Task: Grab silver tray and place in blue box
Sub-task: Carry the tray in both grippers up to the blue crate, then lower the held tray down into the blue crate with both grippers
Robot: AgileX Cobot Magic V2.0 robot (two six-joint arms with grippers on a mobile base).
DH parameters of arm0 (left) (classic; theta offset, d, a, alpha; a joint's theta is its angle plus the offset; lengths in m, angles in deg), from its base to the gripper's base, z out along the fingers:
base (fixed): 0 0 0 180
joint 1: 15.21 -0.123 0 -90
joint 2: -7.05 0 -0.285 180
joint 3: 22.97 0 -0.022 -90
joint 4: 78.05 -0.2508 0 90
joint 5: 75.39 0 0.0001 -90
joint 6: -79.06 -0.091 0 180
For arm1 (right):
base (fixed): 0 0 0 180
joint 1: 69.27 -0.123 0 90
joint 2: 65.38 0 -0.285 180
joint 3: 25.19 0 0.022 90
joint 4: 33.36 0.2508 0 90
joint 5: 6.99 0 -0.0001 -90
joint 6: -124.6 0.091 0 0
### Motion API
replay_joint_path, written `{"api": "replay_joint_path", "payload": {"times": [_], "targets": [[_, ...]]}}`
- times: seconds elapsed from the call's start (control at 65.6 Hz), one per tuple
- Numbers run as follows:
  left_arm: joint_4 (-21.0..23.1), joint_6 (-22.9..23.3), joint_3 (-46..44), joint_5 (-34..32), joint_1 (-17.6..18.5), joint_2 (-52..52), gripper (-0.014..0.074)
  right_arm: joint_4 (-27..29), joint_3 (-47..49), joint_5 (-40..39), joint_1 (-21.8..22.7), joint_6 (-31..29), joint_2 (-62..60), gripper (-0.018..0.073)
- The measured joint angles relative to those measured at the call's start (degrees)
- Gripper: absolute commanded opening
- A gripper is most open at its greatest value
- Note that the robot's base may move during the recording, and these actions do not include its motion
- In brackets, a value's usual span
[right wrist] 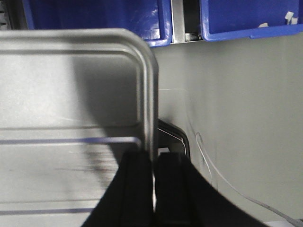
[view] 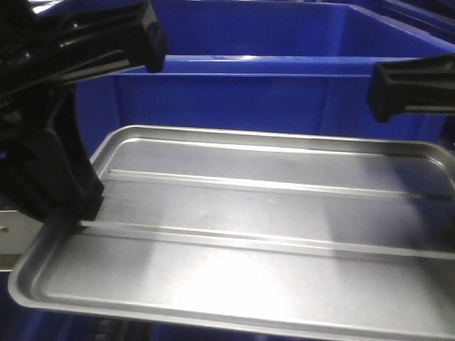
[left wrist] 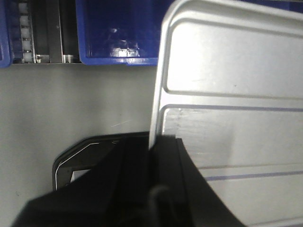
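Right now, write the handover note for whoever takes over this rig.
Left tool: shut on the tray, at its left rim.
Right tool: shut on the right rim.
Tray: held between both arms, in front of the blue box, not in it.
Done: both grasps.
Left: carry the tray over the box rim, lower it inside, open both tools.

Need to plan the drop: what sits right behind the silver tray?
The blue box stands behind the silver tray: its near wall, rim and far inner wall show. Its floor, and anything on it, is hidden by the near wall.
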Motion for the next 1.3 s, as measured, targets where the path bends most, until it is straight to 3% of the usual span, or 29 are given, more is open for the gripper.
{"api": "replay_joint_path", "payload": {"times": [0.442,0.732,1.083,1.174,1.297], "targets": [[0.0,0.0,0.0,0.0,0.0,0.0,-0.0104,0.0,0.0,-0.3,0.0,0.0,0.0,0.0050],[-3.3,0.2,0.0,3.6,0.0,0.0,-0.0104,-0.1,0.0,-5.7,0.0,0.0,0.0,0.0050],[-3.7,0.5,-0.8,5.1,0.0,0.1,-0.0104,-0.1,0.5,-7.0,0.0,-0.2,-0.1,0.0050],[-4.2,0.6,-3.6,7.2,0.3,1.6,-0.0104,-1.5,2.8,-5.9,0.0,-0.5,-1.5,0.0050],[-9.1,0.8,-10.6,10.1,1.1,5.5,-0.0104,-7.5,8.8,-4.0,-0.2,-0.7,-5.2,0.0050]]}}
